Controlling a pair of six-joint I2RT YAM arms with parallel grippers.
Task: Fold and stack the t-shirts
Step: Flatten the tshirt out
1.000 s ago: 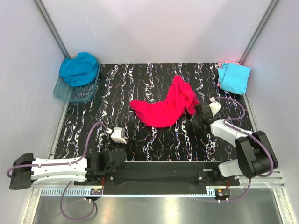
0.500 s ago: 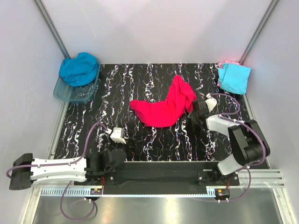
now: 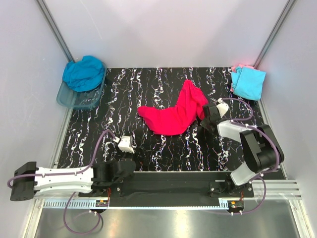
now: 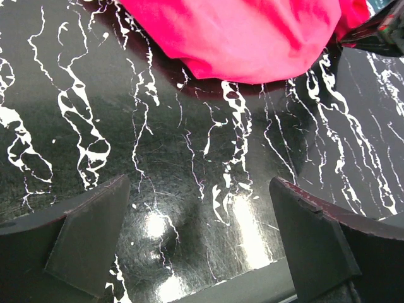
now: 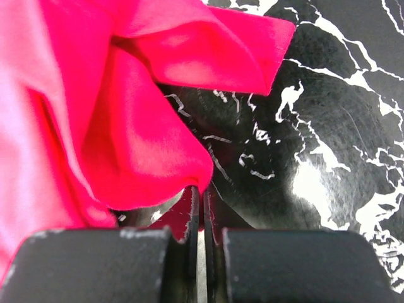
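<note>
While the left hand sits open, the right hand has edged nearer, pinching the pink-red t-shirt.

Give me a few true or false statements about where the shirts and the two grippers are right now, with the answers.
1. The pink-red shirt lies crumpled mid-table. True.
2. The left gripper holds that shirt. False: it is open over bare table, short of the cloth.
3. The teal-blue shirt sits in the clear tub at the far left. True.
4. The right gripper is wide open. False: its jaws are almost together at the shirt's edge.
</note>
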